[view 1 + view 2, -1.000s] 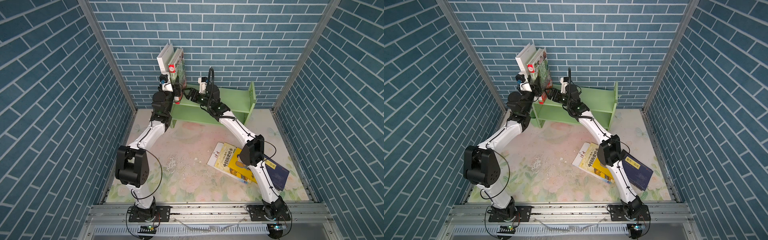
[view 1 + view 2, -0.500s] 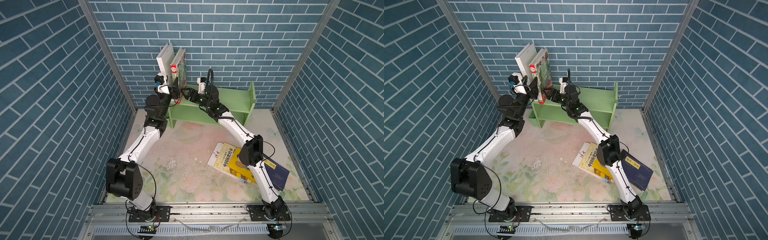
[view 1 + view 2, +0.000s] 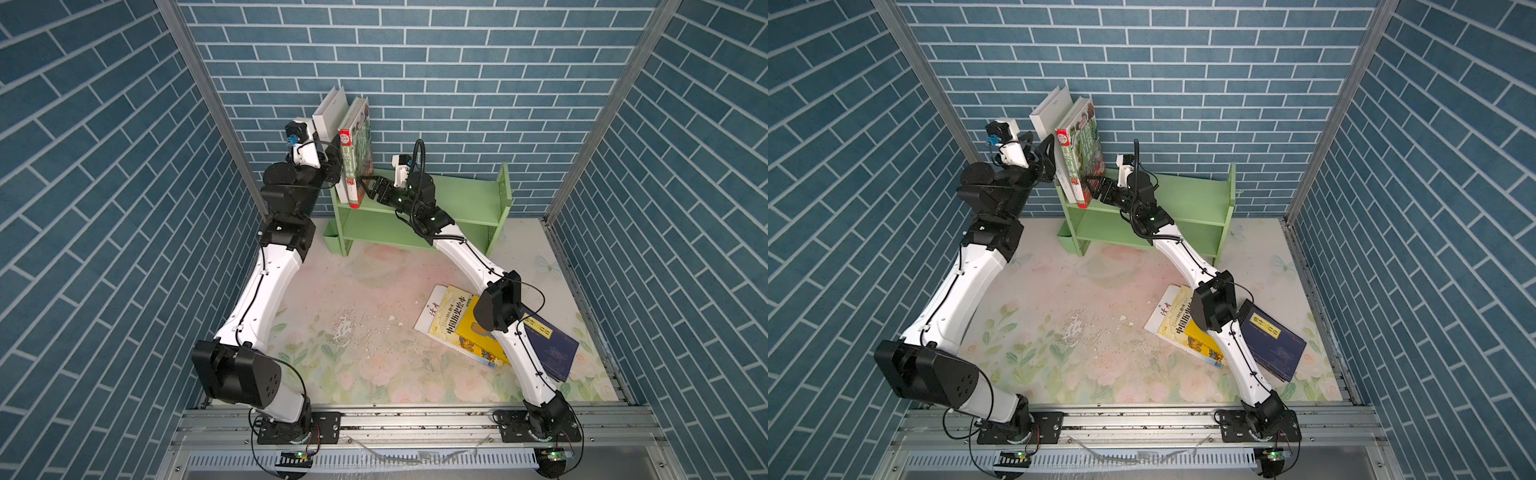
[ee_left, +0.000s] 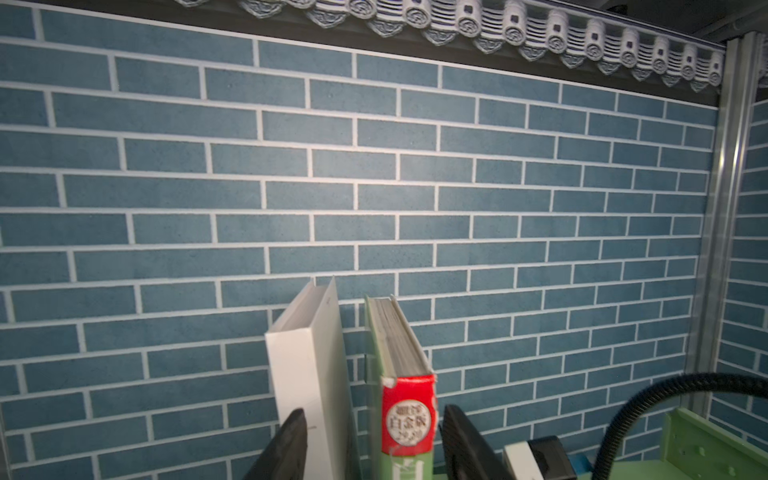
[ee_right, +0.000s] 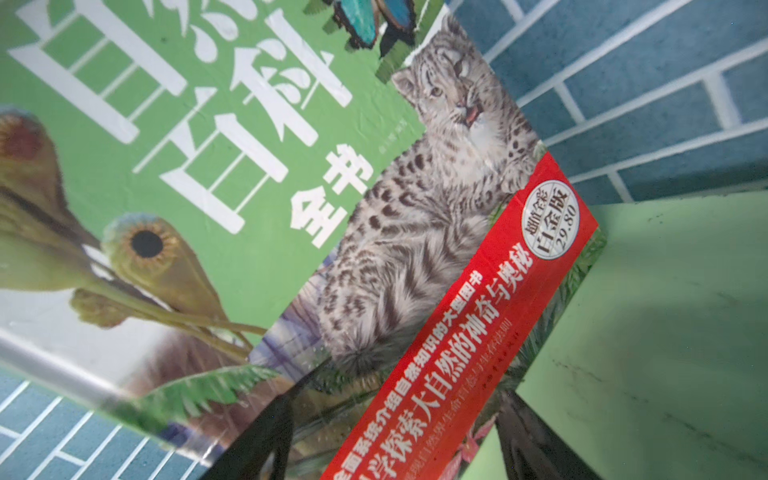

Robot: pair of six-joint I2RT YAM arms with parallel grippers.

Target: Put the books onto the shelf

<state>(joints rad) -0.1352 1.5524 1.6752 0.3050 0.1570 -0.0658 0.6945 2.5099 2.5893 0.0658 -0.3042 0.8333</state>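
Enclosing a floral mat [image 3: 353,291], blue brick walls [image 3: 457,83] back the shelf [image 3: 465,195]; beside it, left gripper [image 4: 372,415] and right gripper [image 3: 365,188] show jaws apart, empty.

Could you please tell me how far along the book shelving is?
Done: the thick white book and the green-and-red nature encyclopedia stand on the green shelf, top tier, left end. In hand: nothing is gripped; the left end effector and right end effector sit open beside those two. Left: on the table lie at least the thin white book, pale yellow book, bright yellow book and navy book.
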